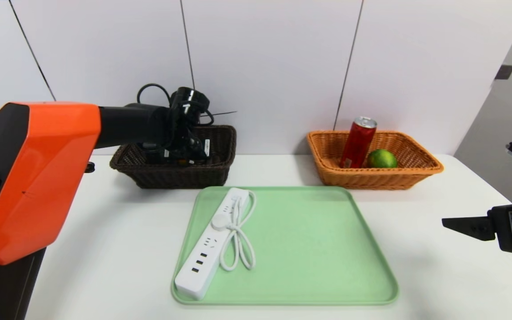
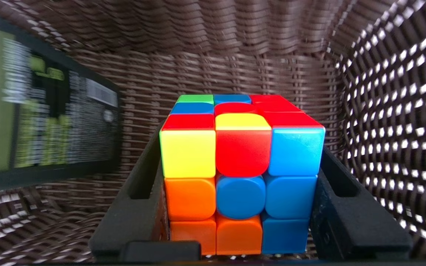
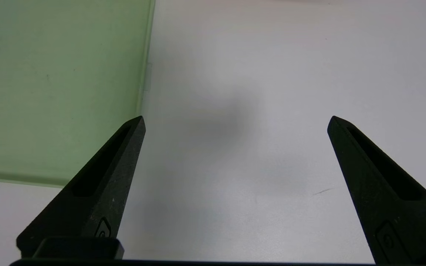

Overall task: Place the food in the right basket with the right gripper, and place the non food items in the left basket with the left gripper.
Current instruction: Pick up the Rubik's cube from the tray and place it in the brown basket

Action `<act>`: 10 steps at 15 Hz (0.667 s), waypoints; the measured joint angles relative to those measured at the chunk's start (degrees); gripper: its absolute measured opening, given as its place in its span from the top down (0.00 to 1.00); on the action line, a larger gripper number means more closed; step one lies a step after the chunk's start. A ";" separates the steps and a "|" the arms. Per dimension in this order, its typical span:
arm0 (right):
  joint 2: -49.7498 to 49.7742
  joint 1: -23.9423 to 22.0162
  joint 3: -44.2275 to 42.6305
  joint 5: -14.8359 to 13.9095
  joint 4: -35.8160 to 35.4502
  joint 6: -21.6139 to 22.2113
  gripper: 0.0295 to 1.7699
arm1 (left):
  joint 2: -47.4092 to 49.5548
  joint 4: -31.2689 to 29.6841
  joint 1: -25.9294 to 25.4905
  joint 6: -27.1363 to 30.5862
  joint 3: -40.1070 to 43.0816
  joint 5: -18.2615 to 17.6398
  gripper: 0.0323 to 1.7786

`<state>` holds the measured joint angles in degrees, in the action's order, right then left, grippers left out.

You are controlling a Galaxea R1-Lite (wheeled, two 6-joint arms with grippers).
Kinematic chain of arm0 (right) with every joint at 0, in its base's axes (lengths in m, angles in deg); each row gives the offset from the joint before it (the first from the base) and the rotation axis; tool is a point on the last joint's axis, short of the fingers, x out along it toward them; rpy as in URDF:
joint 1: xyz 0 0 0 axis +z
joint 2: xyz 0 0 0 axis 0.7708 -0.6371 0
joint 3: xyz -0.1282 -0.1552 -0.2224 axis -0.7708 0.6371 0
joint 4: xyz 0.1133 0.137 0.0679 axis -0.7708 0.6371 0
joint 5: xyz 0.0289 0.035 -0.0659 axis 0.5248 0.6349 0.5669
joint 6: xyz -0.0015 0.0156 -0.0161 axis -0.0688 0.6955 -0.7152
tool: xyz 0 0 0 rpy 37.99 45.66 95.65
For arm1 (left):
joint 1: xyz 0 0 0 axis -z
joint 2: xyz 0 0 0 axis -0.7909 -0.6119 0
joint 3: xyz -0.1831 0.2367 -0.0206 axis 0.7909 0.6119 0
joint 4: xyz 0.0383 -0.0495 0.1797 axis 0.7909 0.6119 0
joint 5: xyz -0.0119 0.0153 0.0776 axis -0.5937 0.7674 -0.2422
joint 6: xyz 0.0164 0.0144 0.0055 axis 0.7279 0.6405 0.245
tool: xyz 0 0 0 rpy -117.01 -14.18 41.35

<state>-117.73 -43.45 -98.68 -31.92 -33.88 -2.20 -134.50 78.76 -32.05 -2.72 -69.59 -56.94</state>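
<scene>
Left pincer (image 2: 240,221) down inside the dark brown basket (image 1: 220,155) at the desk's far left, clamped on a puzzle cube (image 2: 240,170). Cube wedged between both black fingers (image 2: 350,221), multicoloured faces toward the wrist camera, basket floor and woven walls close around it. Can't tell whether cube touches the basket floor. Dark flat box with green-yellow print (image 2: 50,111) also in that basket, lying against the weave beside the cube, apart from it. From the head view, left arm's orange shell in the near-left foreground, black forearm reaching over the basket rim.

Right pincer (image 3: 235,122) parked at the right edge of the desk (image 1: 438,275), held above the surface, fingers spread wide, nothing between them. Bare desk under it, green tray's corner (image 3: 50,92) just off to one side.

Green tray in the desk's centre. White power strip (image 1: 209,244) on the tray's left part, lying diagonally, cord (image 1: 238,240) coiled beside and over it, plug resting on top.

Orange wicker basket (image 1: 416,171) at far right, holding a red can (image 1: 357,143), leaning against the back-left wall, and a lime (image 1: 382,158) just beside it.
</scene>
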 joint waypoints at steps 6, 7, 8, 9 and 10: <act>0.06 0.02 0.59 -0.26 0.05 -0.07 0.04 | -1.79 -0.85 -0.27 0.07 -0.02 0.04 0.38; 0.06 0.05 0.78 -0.28 0.02 -0.07 0.04 | -1.88 -1.19 -0.30 0.07 -0.02 0.04 0.34; 0.06 0.02 0.89 -0.30 0.00 -0.05 0.04 | -1.94 -2.12 -0.35 0.07 -0.02 0.11 0.30; 0.06 0.00 0.94 -0.33 0.00 -0.10 0.04 | -1.91 -3.12 -0.38 0.09 -0.02 0.15 0.27; 0.06 -0.04 1.00 -0.35 0.02 -0.07 0.04 | -1.77 -3.36 -0.38 0.09 -0.02 0.30 0.24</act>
<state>-117.67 -43.49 -97.68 -32.27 -33.86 -2.27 -136.27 75.39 -32.42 -2.63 -69.61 -56.64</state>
